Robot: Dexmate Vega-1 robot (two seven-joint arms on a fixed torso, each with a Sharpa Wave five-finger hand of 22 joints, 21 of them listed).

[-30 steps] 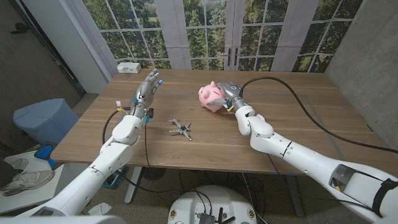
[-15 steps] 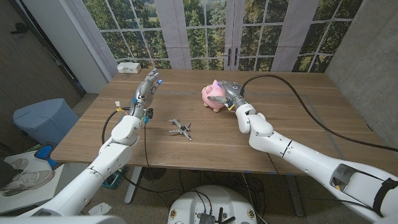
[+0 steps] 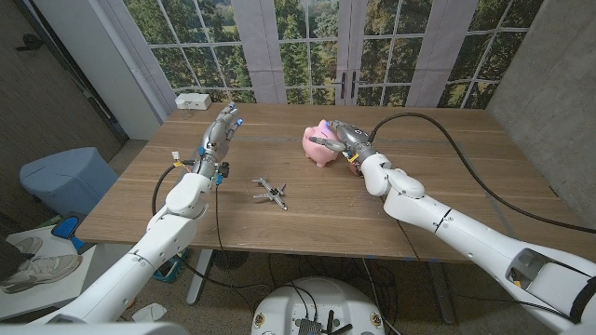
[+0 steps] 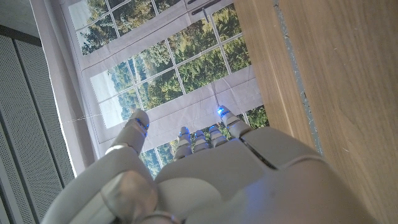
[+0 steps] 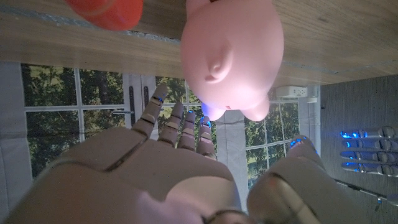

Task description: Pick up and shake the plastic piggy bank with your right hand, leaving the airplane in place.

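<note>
The fingers (image 5: 180, 127) of the right hand (image 3: 346, 141) are spread apart near the pink piggy bank (image 3: 319, 145). In the right wrist view the pig is beyond the tips of the fingers and thumb, but I cannot tell if they touch it. The pig stands on the wooden table (image 3: 438, 186), at the far side, a little right of the middle. The left hand (image 3: 219, 132) is at the far left part of the table, its fingers (image 4: 186, 138) straight, close together, and holding nothing. The small airplane (image 3: 270, 193) lies on the table between the two arms, nearer than the pig and well apart from it.
</note>
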